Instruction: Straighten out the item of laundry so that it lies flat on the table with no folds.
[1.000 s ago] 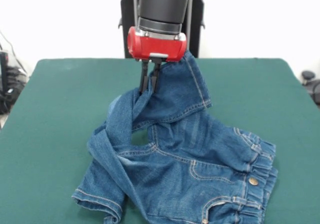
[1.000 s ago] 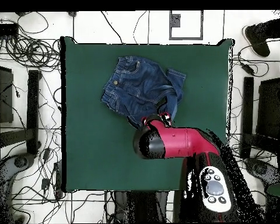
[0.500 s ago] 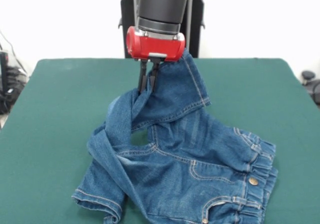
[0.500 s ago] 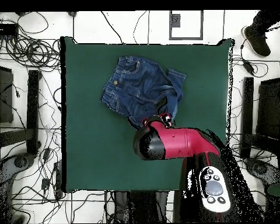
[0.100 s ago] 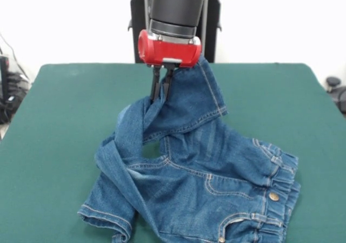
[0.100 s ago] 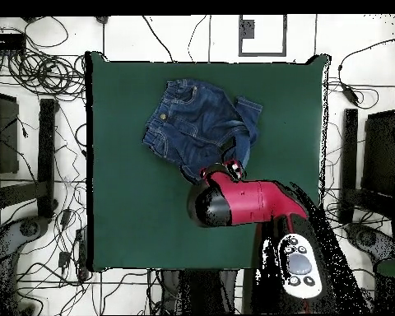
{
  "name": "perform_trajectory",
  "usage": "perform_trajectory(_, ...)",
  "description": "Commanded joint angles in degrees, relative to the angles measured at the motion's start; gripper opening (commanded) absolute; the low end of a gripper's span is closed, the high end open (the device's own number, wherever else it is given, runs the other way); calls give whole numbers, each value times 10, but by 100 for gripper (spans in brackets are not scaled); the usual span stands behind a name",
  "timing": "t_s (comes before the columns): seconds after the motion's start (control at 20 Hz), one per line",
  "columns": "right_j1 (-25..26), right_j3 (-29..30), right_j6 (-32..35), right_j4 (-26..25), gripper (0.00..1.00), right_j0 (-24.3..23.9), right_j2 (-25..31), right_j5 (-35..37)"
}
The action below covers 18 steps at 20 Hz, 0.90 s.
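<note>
The item of laundry (image 5: 216,183), a small pair of blue denim jeans, lies crumpled on the dark green table (image 5: 59,124). Its gathered waistband with a metal button sits at the front right. One leg is lifted and folded back over the other. My gripper (image 5: 160,98) hangs over the jeans' far left side and is shut on a pinched fold of that lifted leg, holding it above the table. In the overhead view the jeans (image 6: 197,123) lie in the upper middle of the table (image 6: 135,214); the gripper shows at their lower edge, at the end of the red arm.
The red and black arm (image 6: 246,204) reaches over the table's lower middle in the overhead view. Cables and dark equipment (image 6: 36,82) surround the table on the floor. Bare green cloth lies to the left and right of the jeans.
The gripper has shifted only slightly, staying shut on the lifted leg. The jeans keep almost the same shape.
</note>
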Motion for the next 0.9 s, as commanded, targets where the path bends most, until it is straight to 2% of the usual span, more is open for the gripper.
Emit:
perform_trajectory(0.05,30,16,30,-9,0,24,41,51)
perform_trajectory(0.5,68,-10,8,-42,0,49,9,74)
perform_trajectory(0.9,89,-31,9,-45,0,65,-7,114)
